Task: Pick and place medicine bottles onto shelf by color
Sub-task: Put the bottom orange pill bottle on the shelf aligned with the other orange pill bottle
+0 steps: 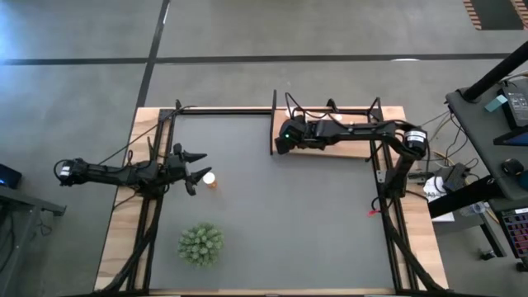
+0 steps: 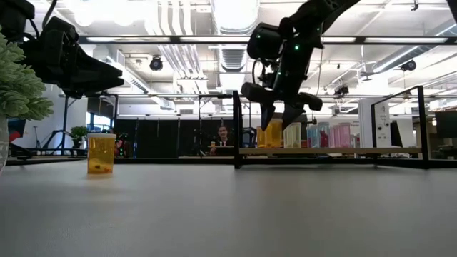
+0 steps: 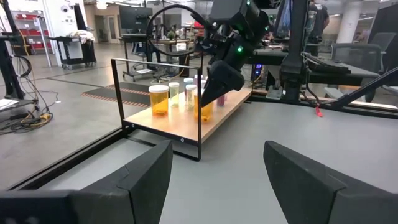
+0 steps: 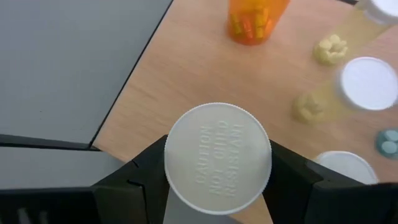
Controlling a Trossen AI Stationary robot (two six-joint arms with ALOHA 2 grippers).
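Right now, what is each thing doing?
Left gripper: open, empty, above the mat.
Right gripper: closed on a white-capped bottle over the shelf.
Orange bottle on the mat: upright, alone.
Other bottles on the shelf: upright.
Plant: standing untouched.

My table [image 1: 124,247] is light wood, with a dark grey mat [image 1: 289,214] over most of it. On the mat stand one orange bottle [image 1: 209,179] and a green plant [image 1: 200,244]. The shelf [image 1: 355,148] sits at the far right, with bottles [image 3: 160,98] standing on its board.
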